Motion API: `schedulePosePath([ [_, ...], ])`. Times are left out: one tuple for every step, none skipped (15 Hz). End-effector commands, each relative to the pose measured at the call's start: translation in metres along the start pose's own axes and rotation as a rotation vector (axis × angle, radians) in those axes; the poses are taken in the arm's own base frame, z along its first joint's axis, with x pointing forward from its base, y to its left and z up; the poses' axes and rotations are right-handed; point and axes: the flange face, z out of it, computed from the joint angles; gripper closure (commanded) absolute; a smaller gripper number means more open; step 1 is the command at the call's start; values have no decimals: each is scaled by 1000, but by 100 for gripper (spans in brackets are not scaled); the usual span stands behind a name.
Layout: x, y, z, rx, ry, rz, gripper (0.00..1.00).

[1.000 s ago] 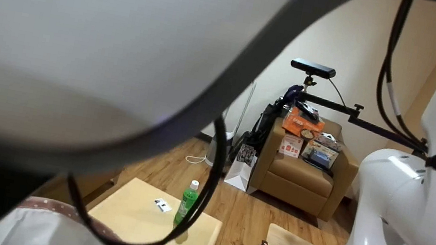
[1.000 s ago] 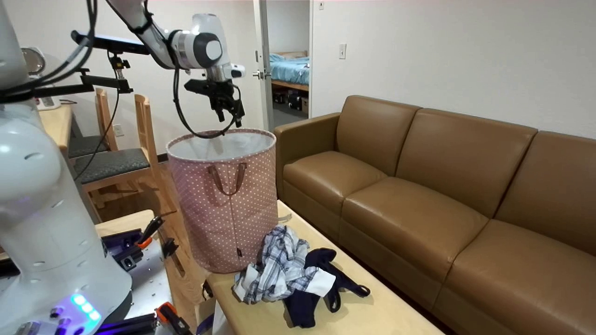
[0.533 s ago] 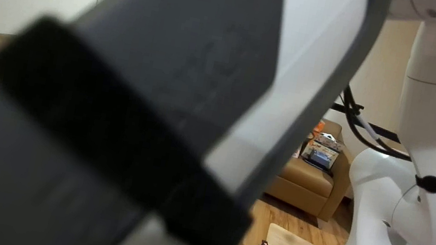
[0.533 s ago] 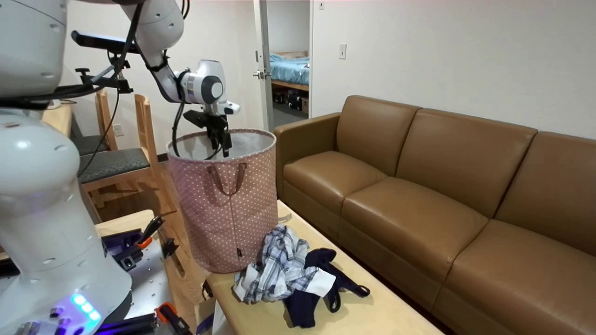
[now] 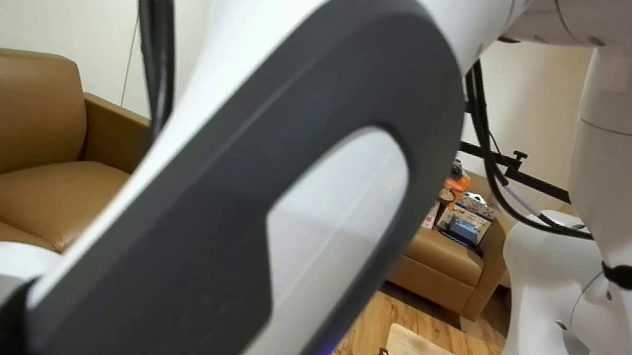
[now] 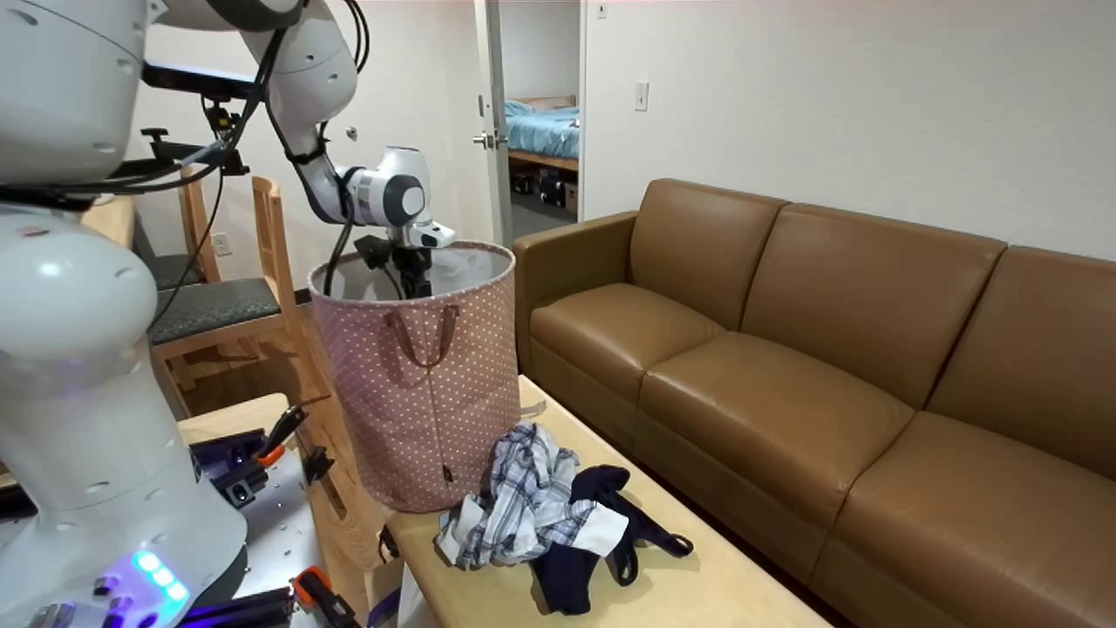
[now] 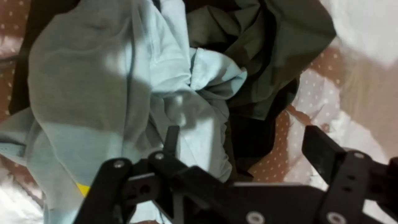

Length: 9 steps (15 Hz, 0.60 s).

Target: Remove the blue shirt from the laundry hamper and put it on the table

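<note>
The blue shirt (image 7: 84,84) is a pale grey-blue folded cloth inside the hamper. It fills the left and middle of the wrist view; both exterior views hide it. The laundry hamper (image 6: 375,401) is tall, pink with white dots, and stands on the light wood table (image 6: 715,584). My gripper (image 7: 242,137) is open with its jaws wide apart and nothing held. The left finger (image 7: 172,138) is over the shirt's lower right part; the right finger (image 7: 320,152) is over whitish and dotted fabric. In an exterior view the gripper (image 6: 418,288) is in the hamper's mouth, its tips partly behind the rim.
A dark olive cloth (image 7: 289,56) lies beside the shirt in the hamper. A plaid garment (image 6: 523,497) and a navy garment (image 6: 567,576) lie on the table before the hamper. A brown sofa (image 6: 767,392) runs along the table. My arm (image 5: 301,188) blocks much of an exterior view.
My gripper has come down from above the hamper's rim into its mouth. The arm has swung through an exterior view. The hamper's rim has shifted very slightly; the garments on the table have not moved.
</note>
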Motion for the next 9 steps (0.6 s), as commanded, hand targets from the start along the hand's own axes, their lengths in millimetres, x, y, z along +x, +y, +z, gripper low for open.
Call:
schedulePosePath([
  [-13,20,15,0,-15,95,0],
  [-16,28,19,-3,-12,101,0],
  [-18,32,23,0,-9,104,0],
  [-22,40,28,1,-5,104,0],
  [-25,46,31,6,1,103,0],
  [-28,55,34,1,5,113,0],
  [-29,61,37,2,12,121,0],
  [-31,73,37,12,27,135,0],
  [-32,78,38,17,36,146,0],
])
